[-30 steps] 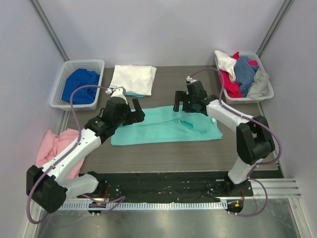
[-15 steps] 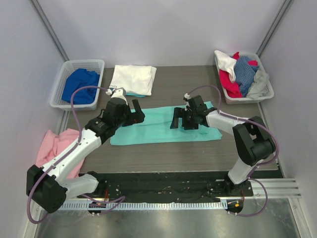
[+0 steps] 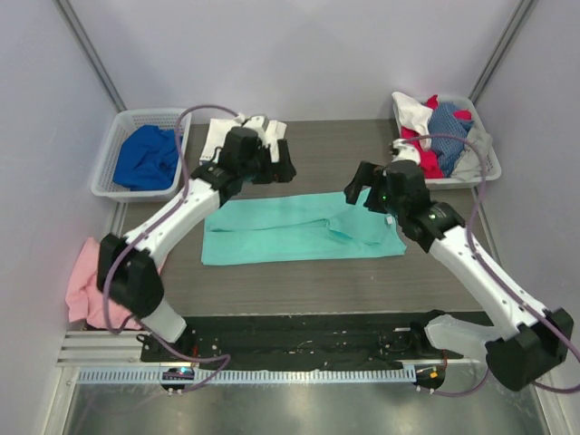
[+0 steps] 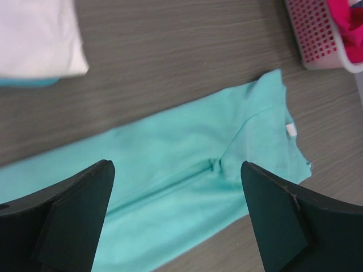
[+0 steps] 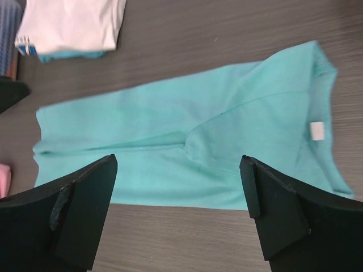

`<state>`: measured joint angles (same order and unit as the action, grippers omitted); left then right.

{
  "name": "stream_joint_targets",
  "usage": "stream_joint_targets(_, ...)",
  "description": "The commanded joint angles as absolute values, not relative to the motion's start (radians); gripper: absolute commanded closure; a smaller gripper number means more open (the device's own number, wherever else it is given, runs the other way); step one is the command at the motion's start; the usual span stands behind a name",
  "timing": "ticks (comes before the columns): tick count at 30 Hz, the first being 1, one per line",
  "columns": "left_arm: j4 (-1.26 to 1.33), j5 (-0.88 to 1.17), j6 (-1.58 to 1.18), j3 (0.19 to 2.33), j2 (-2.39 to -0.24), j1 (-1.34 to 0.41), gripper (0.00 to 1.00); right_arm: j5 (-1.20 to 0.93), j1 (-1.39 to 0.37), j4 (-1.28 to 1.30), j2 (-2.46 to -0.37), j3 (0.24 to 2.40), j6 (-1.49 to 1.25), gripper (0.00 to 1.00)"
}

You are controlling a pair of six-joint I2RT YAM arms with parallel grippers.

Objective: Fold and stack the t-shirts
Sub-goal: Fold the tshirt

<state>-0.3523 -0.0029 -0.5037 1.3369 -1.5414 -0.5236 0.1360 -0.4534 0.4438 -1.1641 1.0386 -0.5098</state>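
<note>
A mint-green t-shirt (image 3: 299,228) lies folded lengthwise as a long strip across the middle of the table. It also shows under both wrist cameras (image 4: 187,164) (image 5: 187,136), with a small white tag near its collar end. A folded white t-shirt (image 3: 237,136) (image 4: 39,39) (image 5: 74,25) rests behind it on a mint one. My left gripper (image 3: 283,163) (image 4: 177,215) hovers open above the strip's back edge, next to the white t-shirt, holding nothing. My right gripper (image 3: 358,188) (image 5: 178,209) hangs open and empty above the strip's right part.
A white lattice basket (image 3: 111,149) at the back left holds a royal blue t-shirt (image 3: 145,156). Another basket (image 3: 485,168) at the back right holds red, white, blue and grey t-shirts (image 3: 439,131). A pink cloth (image 3: 86,281) hangs off the table's left edge.
The right gripper has risen higher above the mint t-shirt. The left one swung back toward the white t-shirt, the right one rose and drew to the right. The strip lies still.
</note>
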Motion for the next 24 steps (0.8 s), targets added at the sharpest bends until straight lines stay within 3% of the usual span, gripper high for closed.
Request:
stream_joint_targets(1, -0.287, 0.267, -0.365, 1.553, -1.814, -0.515, 0.00, 0.364, -0.456, 0.584, -1.016, 1.045, -0.577, 0.00)
stream_joint_targets(6, -0.316, 0.532, -0.310, 1.833, -2.104, -0.517, 0.00, 0.373, -0.454, 0.624, -0.962, 1.034, -0.583, 0.00)
stream_joint_targets(15, -0.387, 0.655, -0.255, 2.137, -2.449, -0.534, 0.00, 0.322, -0.454, 0.637, -0.933, 0.999, -0.581, 0.00)
stream_joint_targets(24, -0.388, 0.696, -0.256, 2.270, -2.600, -0.594, 0.00, 0.330, -0.451, 0.658, -0.923, 1.002, -0.571, 0.00)
